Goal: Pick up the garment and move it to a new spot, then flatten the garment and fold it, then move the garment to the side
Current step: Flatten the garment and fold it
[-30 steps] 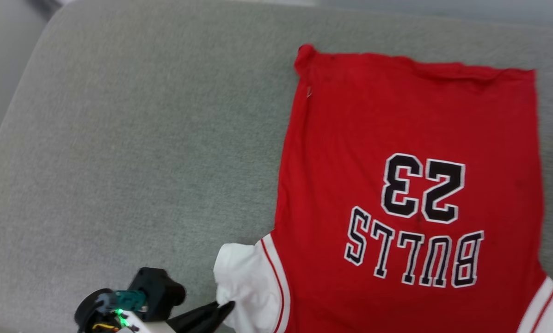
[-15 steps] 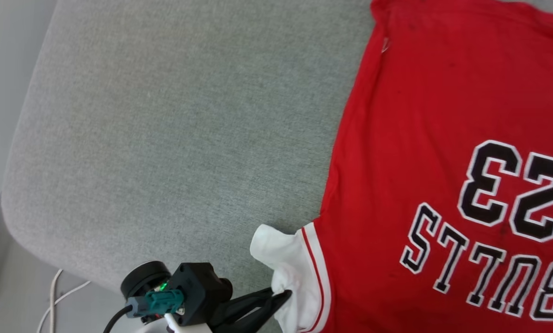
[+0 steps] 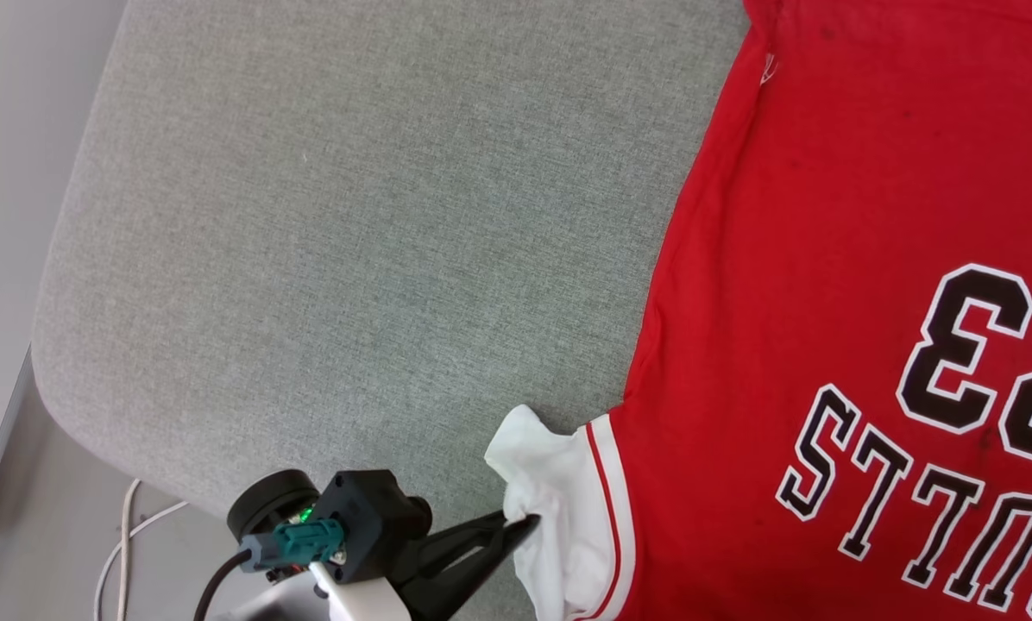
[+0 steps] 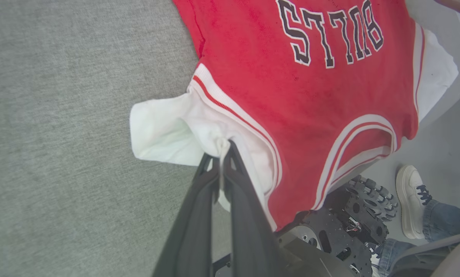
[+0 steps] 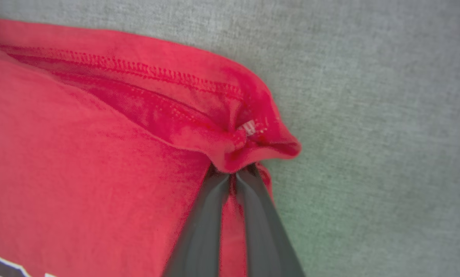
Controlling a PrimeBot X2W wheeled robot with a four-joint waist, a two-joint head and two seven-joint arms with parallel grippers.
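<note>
The garment (image 3: 827,285), a red jersey with white sleeves and black-and-white lettering, lies spread on the grey cushion (image 3: 352,241), print side up. My left gripper (image 3: 525,522) is shut on the white sleeve (image 3: 559,500) at the garment's near left corner; the left wrist view shows the sleeve (image 4: 168,134) pinched at my left gripper (image 4: 223,148). In the right wrist view my right gripper (image 5: 234,169) is shut on a bunched red hem corner of the garment (image 5: 249,142).
The cushion's rounded left edge drops to the floor, where a white cable (image 3: 123,543) lies. In the left wrist view the robot's dark base (image 4: 349,215) and a person's white shoe (image 4: 410,200) stand below the garment's neckline.
The head camera has swung left and down, shifting the whole picture. My left gripper stays shut on the white sleeve, which is now drawn up a little at the pinch.
</note>
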